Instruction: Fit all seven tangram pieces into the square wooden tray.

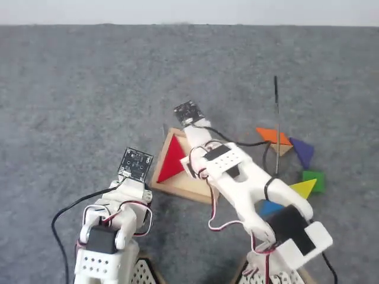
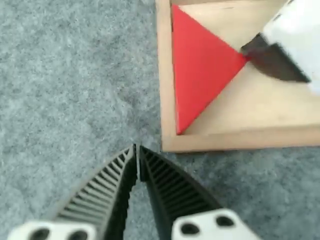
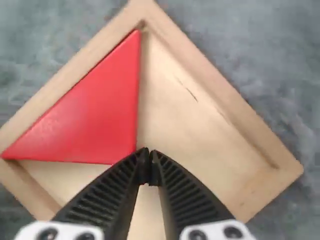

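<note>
Grey carpet (image 1: 89, 89) | left end effector (image 2: 137, 148) closed, empty, beside tray (image 2: 166, 100) | right end effector (image 3: 146, 151) closed, empty, by red triangle (image 3: 95, 125)

This looks like a robotics lab bench. A table is covered in grey felt (image 1: 83, 89) and stands against a bare pale wall (image 1: 177, 12). Two white printed arms (image 1: 237, 177) have loose wires (image 1: 76, 205) and bare circuit boards (image 1: 137, 163), and a wooden puzzle tray (image 1: 185, 186) is set out before them.
</note>
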Robot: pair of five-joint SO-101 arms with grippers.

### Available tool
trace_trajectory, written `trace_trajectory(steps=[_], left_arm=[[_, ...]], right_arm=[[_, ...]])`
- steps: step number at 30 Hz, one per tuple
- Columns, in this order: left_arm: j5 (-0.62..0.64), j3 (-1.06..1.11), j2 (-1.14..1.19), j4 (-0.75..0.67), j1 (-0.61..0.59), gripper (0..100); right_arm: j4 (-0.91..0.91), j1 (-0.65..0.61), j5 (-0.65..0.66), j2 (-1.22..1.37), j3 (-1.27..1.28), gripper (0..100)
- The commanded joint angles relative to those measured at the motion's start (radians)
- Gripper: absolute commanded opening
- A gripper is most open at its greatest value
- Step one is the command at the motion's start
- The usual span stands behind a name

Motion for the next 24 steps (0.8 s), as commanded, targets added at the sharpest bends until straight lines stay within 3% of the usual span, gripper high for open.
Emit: trace_trajectory(steps=[1, 5, 11, 16, 24], left_arm=[[0.005, -0.012, -0.021, 0.005, -0.005, 1], [0.005, -0.012, -0.021, 0.005, -0.005, 1], [0.005, -0.012, -0.021, 0.005, -0.005, 1], [0.005, -0.012, -0.021, 0.005, -0.005, 1], [0.005, -0.012, -0.021, 0.005, -0.005, 1]], right_arm=[[-0.004, -0.012, 0.026, -0.007, -0.041, 0.6], [0.079, 0.062, 0.021, -0.097, -0.037, 0.6], [0.186, 0.068, 0.035, -0.140, 0.069, 0.6], [0.226, 0.096, 0.126, -0.166, 0.132, 0.6], [0.271, 0.314, 0.292, -0.179, 0.130, 0.6]])
